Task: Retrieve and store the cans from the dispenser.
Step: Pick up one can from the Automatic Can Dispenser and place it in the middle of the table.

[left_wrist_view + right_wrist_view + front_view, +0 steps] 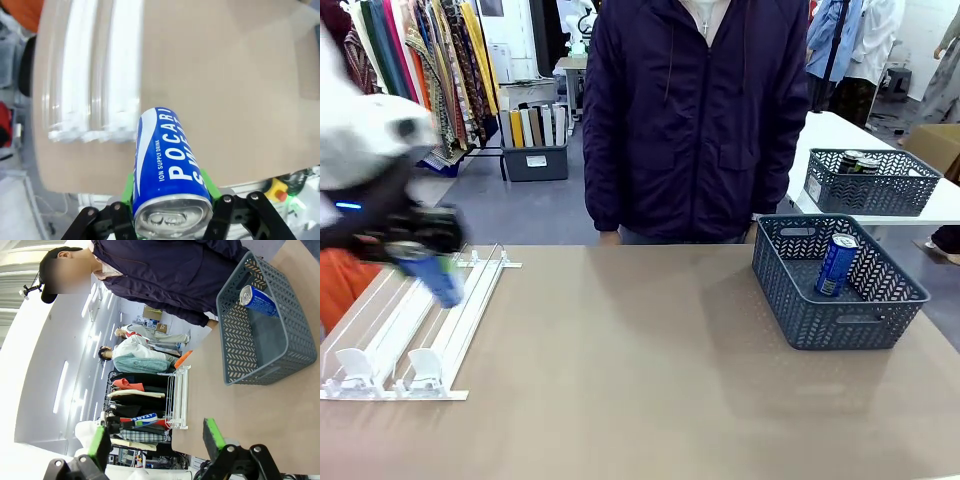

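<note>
Front view puts the left claw (430, 262) at the far left of the tan surface (620, 350), clenched on a slim blue aluminium drink can (437, 277) just over the flat white wire dispenser rack (415, 325). The can's long axis tilts, its lower end pointing down and to the right. Where it has to go, I judge, is the bare middle of the surface, well short of the dark grey perforated plastic basket (840, 325) at the far right, so the carry runs left to right across only part of the width. The left arm already has the can; the right claw (155, 440) hangs released, its green pads spread, with that basket (227, 330) in its sight, so it looks the nearer of the two to it.

Left wrist view shows the blue can (167, 167) lying along the fingers (131, 186), silver top toward the camera, above the near lip of the surface with the rack (92, 75) beyond. Its white lettering reads "POCARI" and "ION SUPPLY DRINK"; a second large word is only partly legible.

One more blue can (836, 265) already leans in the right-hand basket; its print is too small to read. The rack's lanes look emptied.
</note>
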